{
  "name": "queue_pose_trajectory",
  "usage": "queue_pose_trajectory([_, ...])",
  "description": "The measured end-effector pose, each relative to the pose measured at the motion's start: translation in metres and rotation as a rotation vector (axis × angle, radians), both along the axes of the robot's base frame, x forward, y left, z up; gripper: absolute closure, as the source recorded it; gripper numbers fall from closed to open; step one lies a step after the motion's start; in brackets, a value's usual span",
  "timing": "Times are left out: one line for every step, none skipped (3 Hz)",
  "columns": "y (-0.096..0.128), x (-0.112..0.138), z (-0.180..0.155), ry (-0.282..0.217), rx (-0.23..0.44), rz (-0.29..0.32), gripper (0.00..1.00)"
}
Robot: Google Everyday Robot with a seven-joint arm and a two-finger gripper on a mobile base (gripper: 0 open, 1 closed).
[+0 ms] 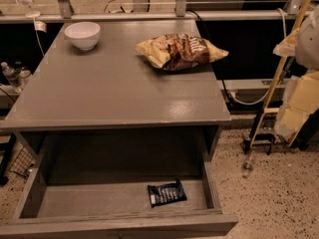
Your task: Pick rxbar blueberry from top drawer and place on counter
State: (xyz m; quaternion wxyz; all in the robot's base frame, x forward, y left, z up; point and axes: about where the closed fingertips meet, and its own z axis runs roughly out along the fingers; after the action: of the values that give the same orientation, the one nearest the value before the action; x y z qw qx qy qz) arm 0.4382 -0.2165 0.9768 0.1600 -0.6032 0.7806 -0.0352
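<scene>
1. Here is the top drawer (119, 226), pulled right out beneath the counter (109, 93), with its flat grey bottom on full show.
2. There is the rxbar blueberry (167, 193), lying flat on the drawer bottom, toward the right-hand end and close to the front wall.
3. Its dark wrapper faces up with pale lettering showing, and it is turned at a slight angle to the drawer's front.
4. The bar touches neither wall (a small gap to the front wall, a wider one to the right-hand side).
5. The gripper is at the right edge of the camera view at this moment, well above the bar and off to its right.
6. How wide the gripper stands, or whether it holds anything, cannot be told. What does show is the bar resting in the drawer with nothing touching it.
7. Up top, a crinkled yellow-and-brown chip bag (180, 50) sits at the counter's back right.
8. A white bowl (82, 35) stands upright at the back left, well apart from the bag.
9. Off to the right, a clear bottle (247, 166) lies on the speckled floor (279, 203) near the table's corner, and a yellow pole (284, 59) leans across the edge of the view.
</scene>
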Motion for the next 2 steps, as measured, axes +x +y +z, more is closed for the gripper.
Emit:
queue_pose_trajectory([0.003, -0.001, 0.000, -0.005, 0.002, 0.006, 0.00])
queue_pose_trajectory([0.026, -0.010, -0.018, 0.002, -0.006, 0.057, 0.00])
